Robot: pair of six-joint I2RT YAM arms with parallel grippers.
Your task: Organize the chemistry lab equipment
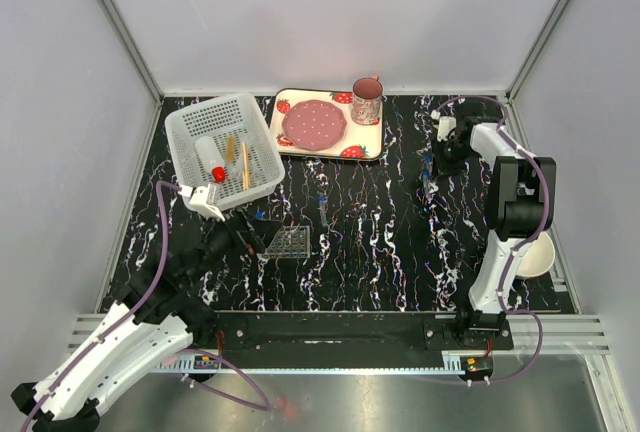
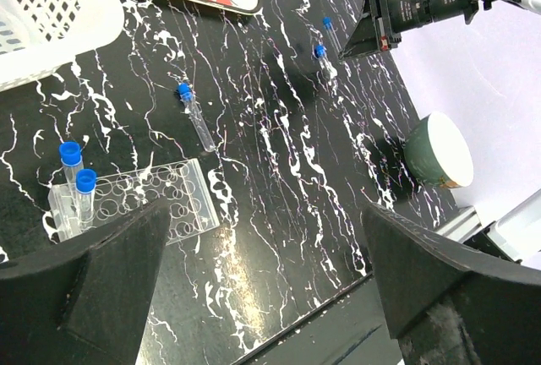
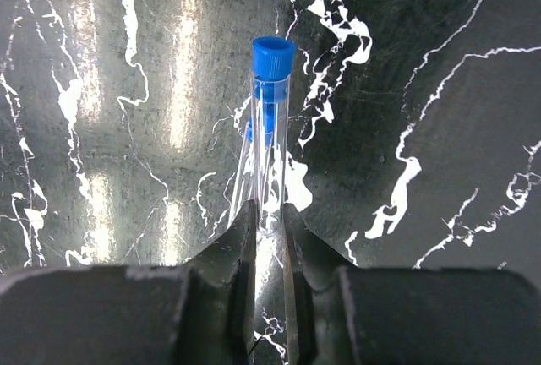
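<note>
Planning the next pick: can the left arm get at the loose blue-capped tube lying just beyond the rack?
Probably yes. The left gripper is open and empty, and the tube lies alone just past the rack, with nothing over or against it.

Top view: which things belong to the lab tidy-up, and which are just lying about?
Job: tube rack, loose blue-capped tubes, blue-capped tube in the right tool.
Lying about: red-capped bottle, wooden sticks, strawberry tray, pink plate, mug, cream bowl.
</note>
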